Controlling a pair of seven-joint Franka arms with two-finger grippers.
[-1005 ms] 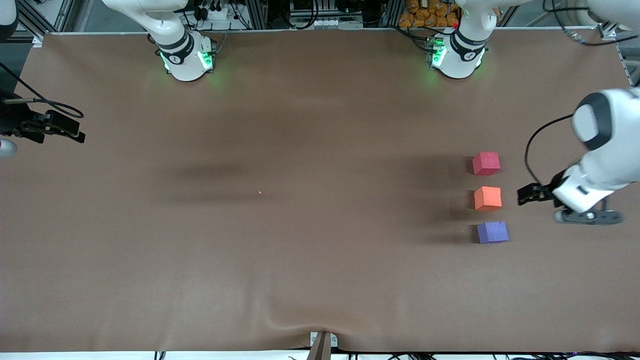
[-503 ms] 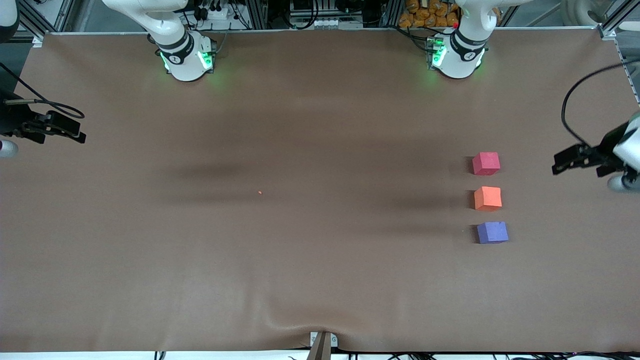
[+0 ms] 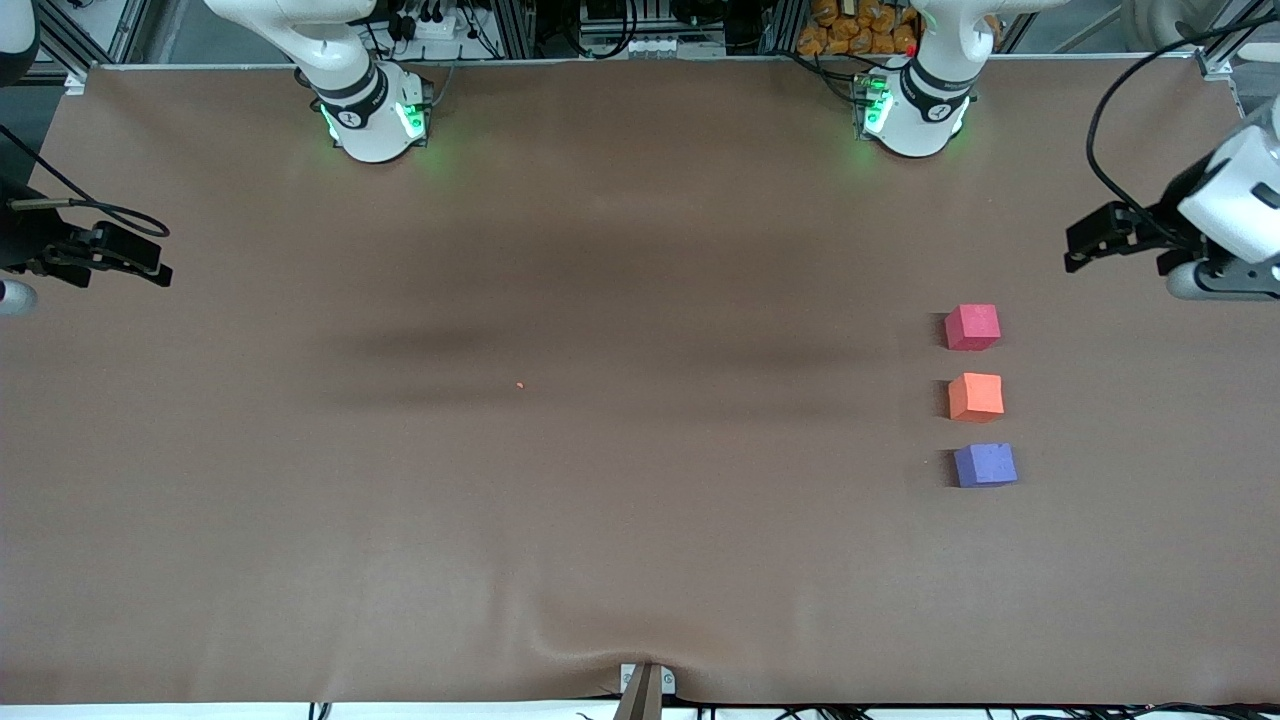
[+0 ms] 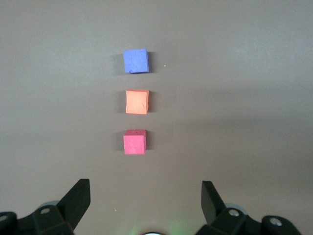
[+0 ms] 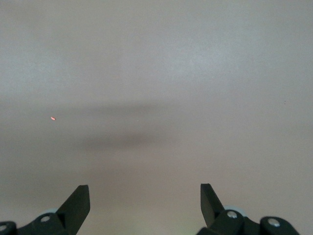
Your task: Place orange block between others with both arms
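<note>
Orange matte foam cube (image 3: 975, 396) sits on the brown table (image 3: 600, 500) between the pinkish-red cube (image 3: 972, 327) and purple cube (image 3: 985, 465), nearer the empty, wide-open left gripper (image 3: 1075, 240) hovering above that end, while the wide-open right gripper (image 3: 160, 262) waits well apart.

Your table (image 3: 640, 520) is covered with a brown mat, rumpled at the edge nearest the front camera. Three cubes lie on it in a row toward the left arm's end, apart from one another: the pinkish-red cube (image 3: 972, 327) farthest from the camera, the orange block (image 3: 975, 396) between, the purple cube (image 3: 985, 465) nearest. A tiny orange speck (image 3: 519, 385) lies mid-table.
</note>
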